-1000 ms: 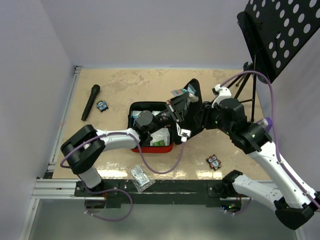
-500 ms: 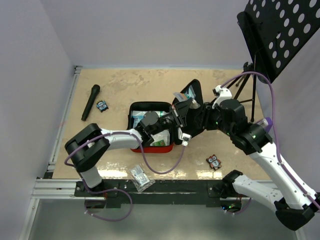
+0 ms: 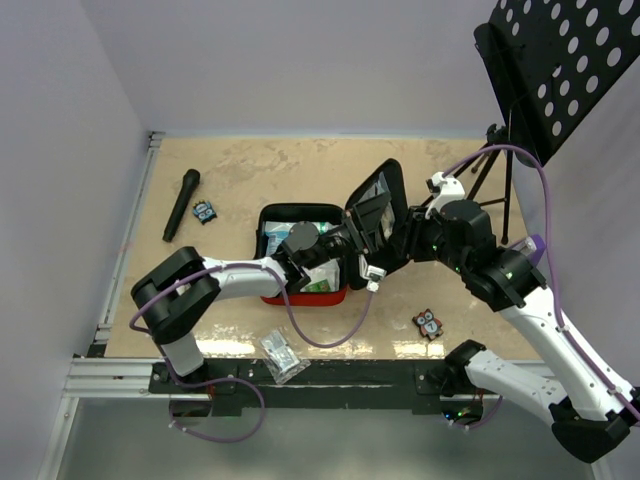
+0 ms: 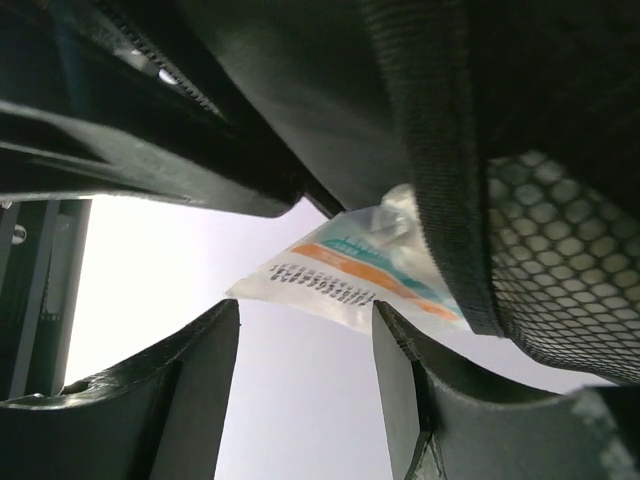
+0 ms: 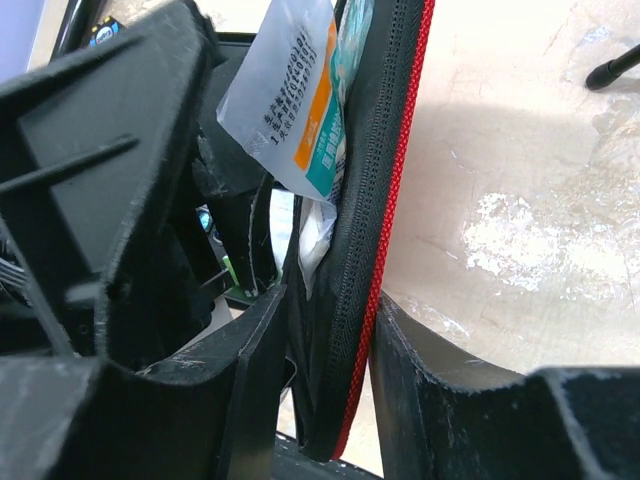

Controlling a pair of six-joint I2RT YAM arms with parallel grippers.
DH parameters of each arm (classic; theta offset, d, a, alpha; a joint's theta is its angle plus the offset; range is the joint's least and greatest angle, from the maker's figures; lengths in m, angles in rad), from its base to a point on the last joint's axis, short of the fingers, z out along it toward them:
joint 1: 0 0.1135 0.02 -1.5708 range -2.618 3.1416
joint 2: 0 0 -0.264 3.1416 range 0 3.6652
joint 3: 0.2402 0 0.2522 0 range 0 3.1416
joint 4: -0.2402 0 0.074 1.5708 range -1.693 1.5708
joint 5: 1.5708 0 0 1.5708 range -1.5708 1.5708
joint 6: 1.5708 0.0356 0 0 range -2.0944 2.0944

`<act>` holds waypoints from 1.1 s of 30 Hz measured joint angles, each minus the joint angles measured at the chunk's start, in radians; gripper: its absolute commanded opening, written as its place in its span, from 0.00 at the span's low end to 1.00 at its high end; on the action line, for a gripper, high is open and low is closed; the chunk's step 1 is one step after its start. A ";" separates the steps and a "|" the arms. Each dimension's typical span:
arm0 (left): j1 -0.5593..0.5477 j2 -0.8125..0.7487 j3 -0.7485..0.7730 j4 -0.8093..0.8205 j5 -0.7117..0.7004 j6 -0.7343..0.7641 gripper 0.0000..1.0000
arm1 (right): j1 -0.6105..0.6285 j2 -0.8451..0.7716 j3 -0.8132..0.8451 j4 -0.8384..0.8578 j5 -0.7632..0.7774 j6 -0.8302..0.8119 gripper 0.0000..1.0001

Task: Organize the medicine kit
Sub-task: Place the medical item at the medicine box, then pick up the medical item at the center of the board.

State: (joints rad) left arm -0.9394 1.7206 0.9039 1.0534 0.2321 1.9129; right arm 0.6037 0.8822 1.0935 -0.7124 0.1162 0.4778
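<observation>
While the right claw [image 5: 332, 338] clamps the one medicine kit [image 5: 382, 120], the left claw [image 4: 306, 335] gapes near one packet [image 4: 345, 272].

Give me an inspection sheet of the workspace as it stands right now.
Surface: beige table, mottled, with glare near the front edge.
Job's things: medicine kit open, lid standing up; a printed sachet sticks out of the lid's pocket; a green-and-white box lies in the base.
Clutter: black microphone and small blue item far left; owl-faced item front right; clear packet at the front edge.
Grippers: right gripper jaws shut on the lid's edge; left gripper jaws open, sachet ahead of them.
Cables: purple cable loops in front of the kit; another arcs over the right arm.
Surroundings: black perforated stand at right; plain walls.
</observation>
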 measured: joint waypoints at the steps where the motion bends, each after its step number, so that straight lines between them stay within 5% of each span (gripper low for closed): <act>1: 0.000 0.000 0.000 0.005 -0.002 -0.006 0.60 | 0.000 0.000 0.000 0.000 0.000 0.000 0.40; 6: 0.000 -0.002 0.000 0.101 -0.050 -0.116 0.63 | 0.000 0.000 0.000 0.001 -0.003 0.000 0.40; 10: 0.006 -0.056 -0.002 0.165 -0.140 -0.288 0.76 | 0.000 0.001 0.000 0.002 -0.005 0.000 0.40; 12: 0.012 -0.108 -0.003 0.181 -0.209 -0.406 0.91 | 0.000 0.002 0.000 0.003 -0.007 0.000 0.40; 18: 0.023 -0.363 -0.017 0.149 -0.572 -0.895 0.91 | 0.000 0.010 0.000 0.024 -0.012 0.000 0.40; 22: 0.029 -0.555 0.121 -0.343 -0.784 -1.444 0.90 | 0.000 0.024 -0.009 0.045 -0.016 -0.004 0.40; 25: 0.031 -0.632 0.209 -0.723 -0.809 -1.836 0.90 | 0.000 0.034 -0.016 0.056 -0.027 -0.007 0.40; 33: -0.051 -0.718 -0.072 -1.432 -0.661 -2.641 0.86 | 0.000 0.049 -0.021 0.084 -0.030 -0.015 0.40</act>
State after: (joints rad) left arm -0.9905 1.0027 0.8318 -0.3790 -0.4286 -0.7277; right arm 0.6041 0.9314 1.0725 -0.6289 0.0860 0.4629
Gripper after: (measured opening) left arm 0.867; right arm 0.404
